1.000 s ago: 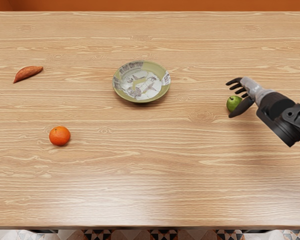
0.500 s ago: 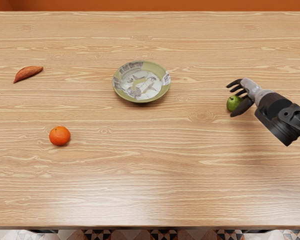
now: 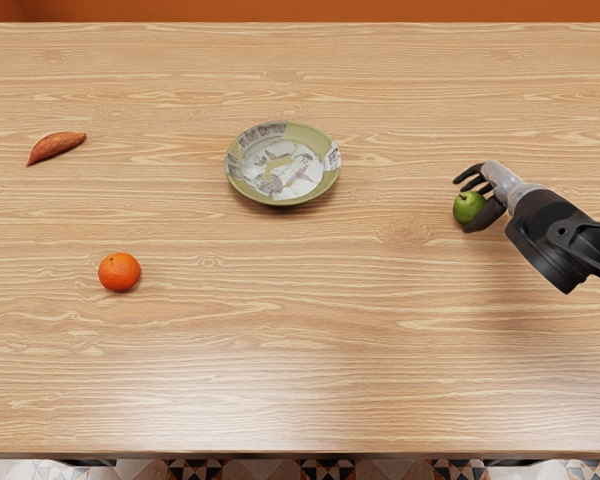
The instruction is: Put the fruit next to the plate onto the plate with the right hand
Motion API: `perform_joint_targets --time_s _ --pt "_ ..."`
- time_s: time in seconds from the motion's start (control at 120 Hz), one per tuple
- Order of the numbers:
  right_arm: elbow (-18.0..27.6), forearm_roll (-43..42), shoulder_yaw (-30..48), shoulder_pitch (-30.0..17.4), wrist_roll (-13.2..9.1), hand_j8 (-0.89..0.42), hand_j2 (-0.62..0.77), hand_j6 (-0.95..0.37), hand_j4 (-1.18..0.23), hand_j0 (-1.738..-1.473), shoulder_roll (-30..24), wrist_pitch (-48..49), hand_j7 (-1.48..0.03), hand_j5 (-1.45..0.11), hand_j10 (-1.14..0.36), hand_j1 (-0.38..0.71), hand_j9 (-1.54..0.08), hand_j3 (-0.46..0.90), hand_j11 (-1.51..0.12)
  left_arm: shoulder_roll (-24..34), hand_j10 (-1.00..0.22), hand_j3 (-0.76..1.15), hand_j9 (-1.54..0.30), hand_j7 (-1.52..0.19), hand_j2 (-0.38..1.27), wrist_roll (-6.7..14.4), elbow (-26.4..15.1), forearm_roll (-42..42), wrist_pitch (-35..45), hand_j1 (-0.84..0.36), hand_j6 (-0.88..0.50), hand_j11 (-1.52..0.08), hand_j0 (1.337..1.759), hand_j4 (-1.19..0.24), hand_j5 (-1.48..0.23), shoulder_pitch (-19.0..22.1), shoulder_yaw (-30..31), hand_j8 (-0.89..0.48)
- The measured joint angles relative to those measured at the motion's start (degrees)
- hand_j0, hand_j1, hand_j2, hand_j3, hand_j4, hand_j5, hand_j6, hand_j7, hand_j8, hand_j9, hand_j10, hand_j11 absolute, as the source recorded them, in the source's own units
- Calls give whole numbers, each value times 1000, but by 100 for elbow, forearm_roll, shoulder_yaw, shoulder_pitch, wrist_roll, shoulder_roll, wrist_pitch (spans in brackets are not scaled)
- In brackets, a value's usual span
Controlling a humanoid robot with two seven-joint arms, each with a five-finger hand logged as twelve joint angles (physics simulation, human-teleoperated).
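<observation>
1. The green fruit (image 3: 467, 206) sits on the table (image 3: 310, 340), well apart from the plate (image 3: 283, 128), which lies toward picture-left and a little farther from the camera.
2. The right hand (image 3: 485, 189) comes in from the picture's right edge and is at the fruit. Its fingers (image 3: 467, 174) are spread and curved over the far side, and the thumb is hooked round the near side.
3. The hand is partly open, cupping the fruit rather than clamped on it. At this size the thumb may already be touching the skin, but that is hard to tell.
4. The relation that matters is that the fruit lies just picture-left of the palm, inside the open curl. Closing should therefore need no sideways shift.
5. The fruit is round, so it has no long axis to line up with.
6. The carry to the plate would run toward picture-left, across bare wood.
7. The orange (image 3: 119, 271) and the sweet potato (image 3: 55, 146) lie far off at the left, clear of that path.
8. The left arm is out of view
</observation>
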Motion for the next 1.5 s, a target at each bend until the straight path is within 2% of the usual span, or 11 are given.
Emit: perform_joint_targets --time_s 0.108,0.183,0.367,0.608,0.742,0.867,1.075,1.5 --pt "-9 1 -26 -2 2 -452 -81 -454 -451 -1658 7 1 -588 -590 -451 191 -591 0 -591 0 -21 0 -27 -27 4 0 1 0 0 325 -21 -27 1658 -21 -27 0 0 -21" --pt "-12 -9 -59 0 3 -430 -62 -473 -483 -1657 11 0 -623 -622 -481 213 -626 -1 -626 0 -21 0 -27 -27 4 0 3 0 0 325 -21 -27 1658 -21 -27 0 0 -21" --pt "-14 -24 -83 2 6 -403 11 -439 -554 -1655 13 0 -706 -693 -547 240 -704 0 -704 0 -21 0 -27 -27 4 0 -1 0 0 325 -21 -27 1658 -21 -27 0 0 -21" --pt "-14 -26 -102 -1 5 -391 96 -405 -641 -1653 15 8 -818 -803 -552 270 -820 0 -830 0 -21 0 -27 -27 4 0 0 0 0 325 -21 -27 1658 -21 -27 0 -1 -21" --pt "-14 -20 -104 1 2 -409 209 -435 -698 -1651 16 14 -896 -882 -600 273 -905 0 -912 0 -21 0 -27 -27 5 0 0 1 0 325 -21 -27 1658 -21 -27 0 -1 -21" --pt "-10 2 -101 11 2 -359 223 -383 -644 -1650 12 56 -963 -977 -565 288 -995 0 -1000 0 -21 0 -27 -27 5 -1 -1 1 0 325 -21 -27 1658 -21 -27 0 -1 -21" --pt "14 77 2 89 3 -323 199 -369 -617 -1646 -16 383 -1020 -1067 -547 274 -1076 0 -1078 0 -21 0 -27 -27 5 -1 -1 2 0 324 -21 -27 1658 -21 -27 0 -2 -21" --pt "43 175 1093 194 -36 -289 208 -356 -583 -1646 153 1696 -1048 -1140 -532 272 -1134 1 -1137 0 -21 0 -27 -27 5 -1 -2 1 0 324 -21 -27 1658 -21 -27 0 -2 -21"
